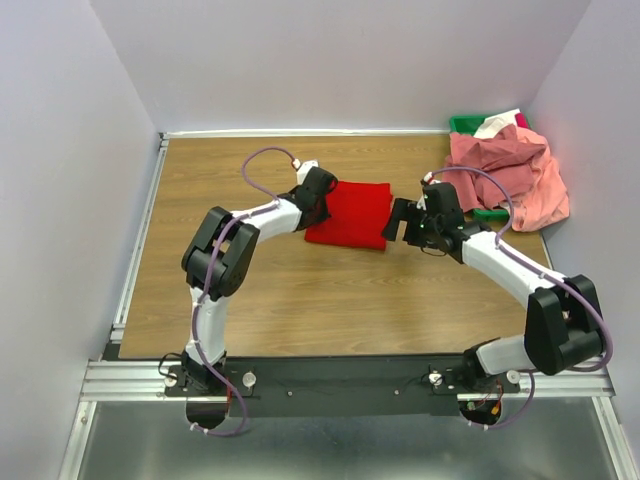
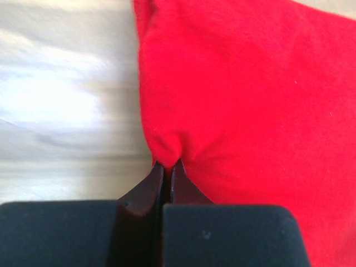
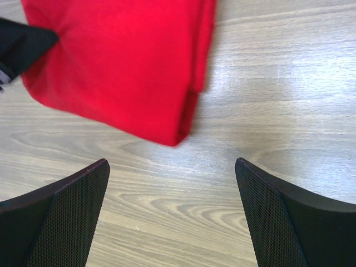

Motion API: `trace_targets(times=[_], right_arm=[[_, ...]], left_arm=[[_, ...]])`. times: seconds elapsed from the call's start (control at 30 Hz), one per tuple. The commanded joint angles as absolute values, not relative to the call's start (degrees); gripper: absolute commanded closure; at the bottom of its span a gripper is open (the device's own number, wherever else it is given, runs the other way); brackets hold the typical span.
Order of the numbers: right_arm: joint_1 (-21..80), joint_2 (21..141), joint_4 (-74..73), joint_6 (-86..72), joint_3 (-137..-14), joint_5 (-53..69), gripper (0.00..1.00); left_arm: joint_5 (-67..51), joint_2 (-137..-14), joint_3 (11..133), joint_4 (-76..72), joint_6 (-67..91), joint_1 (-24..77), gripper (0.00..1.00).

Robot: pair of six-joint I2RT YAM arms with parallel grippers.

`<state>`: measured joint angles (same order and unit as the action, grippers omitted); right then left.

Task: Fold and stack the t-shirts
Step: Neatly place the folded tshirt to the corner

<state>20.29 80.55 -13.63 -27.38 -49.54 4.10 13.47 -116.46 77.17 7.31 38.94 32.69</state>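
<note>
Red t-shirt, folded on the worktop, has its edge pinched in the left claw; right claw gapes beside it.

Top view: we are looking down from high behind the near edge over the whole table. Left wrist: we are shooting the red t-shirt very close. Right wrist: farther back, facing down, sharing that shirt.
</note>
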Motion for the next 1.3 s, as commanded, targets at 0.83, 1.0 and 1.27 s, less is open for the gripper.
trace_targets(times=[0.83,1.0,1.27], right_arm=[[20.39,80.94,-15.55,-24.17,-49.66,-9.93,0.00],[20.30,80.86,-15.73,-24.17,-49.66,-10.46,0.00],[20.30,81.47,-16.52,-24.08,-50.01,-12.22,0.00]], left_arm=[[21.18,-127.52,104.05,13.44,-3.68,0.45,1.00],[22.32,-130.51,109.51,15.65,-5.62,-4.39,1.00],[23.37,-136.84,118.20,16.70,-10.54,-6.77,1.00]])
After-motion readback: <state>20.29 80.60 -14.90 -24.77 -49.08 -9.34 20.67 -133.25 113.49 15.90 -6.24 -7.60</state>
